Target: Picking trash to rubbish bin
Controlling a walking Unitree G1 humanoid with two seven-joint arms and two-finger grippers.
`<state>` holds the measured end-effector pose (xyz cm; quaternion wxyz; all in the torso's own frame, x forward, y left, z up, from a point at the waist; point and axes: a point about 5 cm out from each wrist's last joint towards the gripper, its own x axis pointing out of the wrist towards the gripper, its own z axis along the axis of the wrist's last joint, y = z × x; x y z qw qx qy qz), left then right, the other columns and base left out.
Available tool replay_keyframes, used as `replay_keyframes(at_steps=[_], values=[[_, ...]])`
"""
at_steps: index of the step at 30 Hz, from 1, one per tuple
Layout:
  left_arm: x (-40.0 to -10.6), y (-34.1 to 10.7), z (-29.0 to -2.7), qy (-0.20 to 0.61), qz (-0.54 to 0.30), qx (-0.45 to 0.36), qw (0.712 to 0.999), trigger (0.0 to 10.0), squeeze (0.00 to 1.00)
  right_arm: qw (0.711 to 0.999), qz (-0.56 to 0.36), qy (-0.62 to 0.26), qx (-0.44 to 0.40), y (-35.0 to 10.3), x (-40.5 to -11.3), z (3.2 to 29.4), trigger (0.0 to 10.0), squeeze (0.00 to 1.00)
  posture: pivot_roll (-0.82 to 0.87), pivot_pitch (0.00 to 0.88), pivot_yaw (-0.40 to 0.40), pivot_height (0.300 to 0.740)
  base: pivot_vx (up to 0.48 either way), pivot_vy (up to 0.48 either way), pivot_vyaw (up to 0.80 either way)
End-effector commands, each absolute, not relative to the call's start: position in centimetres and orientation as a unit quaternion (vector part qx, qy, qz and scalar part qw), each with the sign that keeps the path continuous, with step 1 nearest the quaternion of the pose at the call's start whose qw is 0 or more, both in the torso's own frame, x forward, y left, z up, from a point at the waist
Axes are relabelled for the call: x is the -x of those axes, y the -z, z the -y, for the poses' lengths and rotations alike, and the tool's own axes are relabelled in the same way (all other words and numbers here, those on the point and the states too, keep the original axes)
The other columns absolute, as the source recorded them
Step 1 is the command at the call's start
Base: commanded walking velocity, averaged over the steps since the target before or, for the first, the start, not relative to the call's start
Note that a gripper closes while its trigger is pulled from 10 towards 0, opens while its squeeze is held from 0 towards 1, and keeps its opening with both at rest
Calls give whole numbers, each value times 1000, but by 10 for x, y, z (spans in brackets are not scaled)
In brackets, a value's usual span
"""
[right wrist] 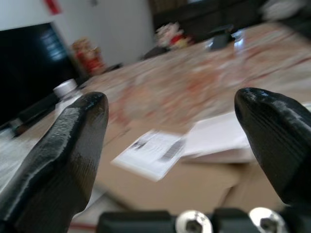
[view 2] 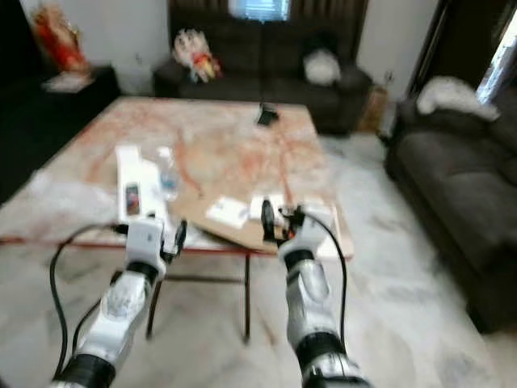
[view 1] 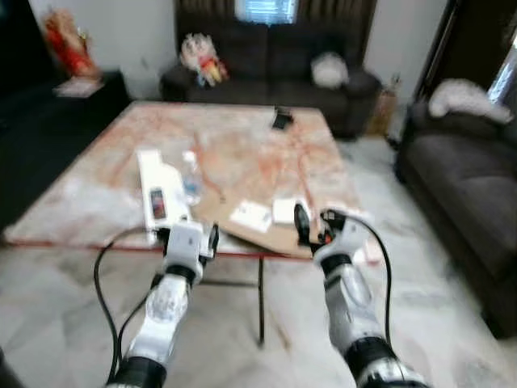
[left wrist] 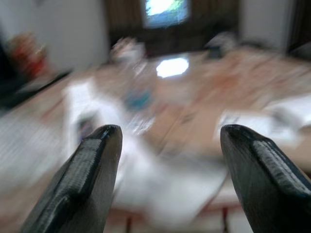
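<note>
**Two open pincers at the desk edge**

Two arms reach toward the near edge of a big marble desk [view 1: 121,162]. Pale floor [view 1: 420,307] lies open on the right of the desk, between it and a dark sofa [view 1: 460,178]. Another sofa [view 1: 275,56] stands behind the far edge.

Trash lies near the front edge. A flat brown card [view 1: 242,226] sticks out a little past the edge. A white paper and a small white box lie on the card. A long white box [view 1: 157,194] lies to the left, and a small clear bottle [view 1: 191,174] stands just beside it. A small dark thing [view 1: 282,119] sits far back; it is too blurred to tell what.

The left pincer [view 1: 190,238] hangs in front of the edge, by the white box, fingers [left wrist: 82,179] wide apart and holding nothing. The right pincer [view 1: 315,225] is over the front edge by the small white box, fingers [right wrist: 68,145] also wide apart and holding nothing.
</note>
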<state>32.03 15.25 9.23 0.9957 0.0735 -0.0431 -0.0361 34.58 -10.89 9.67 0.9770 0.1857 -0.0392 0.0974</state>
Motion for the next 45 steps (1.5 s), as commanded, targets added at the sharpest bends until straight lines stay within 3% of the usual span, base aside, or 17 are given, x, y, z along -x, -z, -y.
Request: replay_keyframes(at_steps=[1, 11, 20, 31, 45], values=[[-321, -84, -158, 27, 12, -64, 997, 10000, 0, 977, 44, -100, -182, -100, -347, 109, 10000, 0, 166, 0, -42, 740, 0, 0, 0], [-314, -71, -171, 7, -19, -68, 997, 10000, 0, 977, 43, -101, -181, -99, -346, 110, 10000, 0, 167, 0, -49, 740, 0, 0, 0], [-326, -75, -180, -7, -26, -51, 998, 10000, 0, 977, 44, -103, -180, -100, -347, 110, 10000, 0, 167, 0, -49, 740, 0, 0, 0], [-341, -82, -168, 11, -39, 48, 998, 10000, 0, 977, 45, -104, -178, -100, -347, 111, 10000, 0, 160, 0, -58, 740, 0, 0, 0], [-355, -88, -155, 19, -45, 86, 995, 10000, 0, 978, 40, -103, -179, -96, -343, 111, 10000, 0, 150, 0, -58, 740, 0, 0, 0]])
